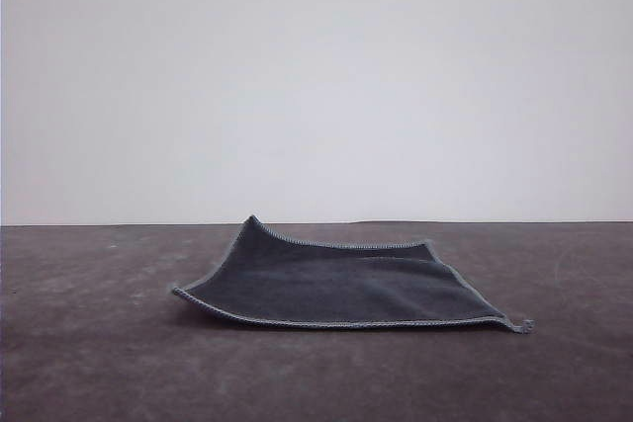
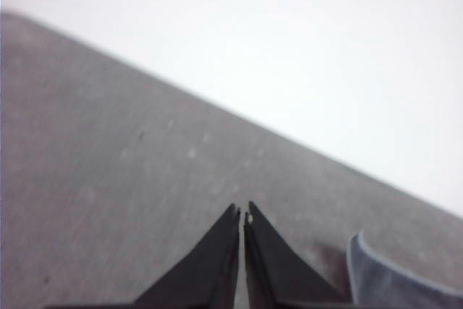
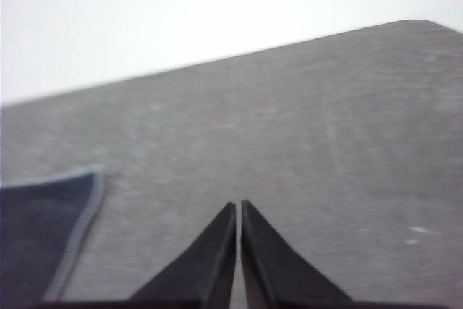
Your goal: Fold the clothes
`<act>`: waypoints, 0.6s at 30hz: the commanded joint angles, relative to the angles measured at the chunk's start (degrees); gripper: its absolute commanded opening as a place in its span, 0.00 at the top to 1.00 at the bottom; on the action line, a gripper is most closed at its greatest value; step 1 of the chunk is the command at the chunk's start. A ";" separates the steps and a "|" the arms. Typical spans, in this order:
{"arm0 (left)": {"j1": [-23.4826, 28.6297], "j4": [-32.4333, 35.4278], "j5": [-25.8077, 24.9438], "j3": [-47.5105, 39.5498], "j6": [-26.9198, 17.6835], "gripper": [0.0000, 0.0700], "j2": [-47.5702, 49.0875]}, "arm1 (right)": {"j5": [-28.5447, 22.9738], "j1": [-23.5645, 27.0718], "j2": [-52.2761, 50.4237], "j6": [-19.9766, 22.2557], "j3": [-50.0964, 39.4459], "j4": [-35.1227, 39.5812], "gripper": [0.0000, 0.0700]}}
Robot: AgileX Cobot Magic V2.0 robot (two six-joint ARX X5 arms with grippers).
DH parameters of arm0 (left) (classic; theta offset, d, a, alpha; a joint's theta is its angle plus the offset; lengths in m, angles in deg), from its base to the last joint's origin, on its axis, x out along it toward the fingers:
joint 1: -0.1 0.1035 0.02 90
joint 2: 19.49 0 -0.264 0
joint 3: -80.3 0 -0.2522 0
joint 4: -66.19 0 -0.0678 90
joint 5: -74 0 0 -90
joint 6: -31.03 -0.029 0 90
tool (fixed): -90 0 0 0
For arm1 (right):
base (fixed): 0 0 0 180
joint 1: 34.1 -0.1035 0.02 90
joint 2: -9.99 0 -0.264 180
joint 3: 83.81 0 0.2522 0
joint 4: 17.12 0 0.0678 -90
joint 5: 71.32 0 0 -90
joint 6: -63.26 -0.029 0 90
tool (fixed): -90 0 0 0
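Observation:
The clothes (image 1: 341, 284) are one small dark grey cloth with pale stitched edging, lying spread on the dark table in the front view, its far corners raised a little. In the left wrist view my left gripper (image 2: 241, 215) is shut with nothing in it, hovering over bare table, and a corner of the cloth (image 2: 391, 280) lies apart from its black fingers. My right gripper (image 3: 238, 206) is likewise shut and empty above the table, and the cloth's stitched edge (image 3: 43, 236) sits off to one side of it, not touching.
The dark grey table (image 1: 89, 343) runs across the whole front view to a far edge below a plain white wall (image 1: 316, 76). Bare tabletop surrounds the cloth on every side.

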 commanded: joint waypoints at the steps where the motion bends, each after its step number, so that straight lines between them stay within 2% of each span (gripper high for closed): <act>1: 0.04 -0.05 0.17 1.61 0.48 1.00 0.04 | 0.49 0.02 0.07 -4.66 1.58 0.55 0.99; 4: 0.04 -3.39 0.22 5.51 0.41 1.00 0.00 | 1.40 0.02 0.09 -4.81 4.53 0.00 0.99; 7: 0.04 -9.91 0.76 10.64 -1.04 1.00 -0.66 | 2.36 0.02 0.11 -5.71 8.28 -1.44 0.99; 13: 0.04 -26.56 0.76 22.94 -5.03 1.00 -6.20 | 3.11 0.02 3.11 -5.37 19.18 -14.05 0.99; 18: 0.04 -36.91 -0.20 30.80 -9.01 1.00 -13.37 | 5.83 0.02 9.98 -1.40 26.38 -24.39 0.99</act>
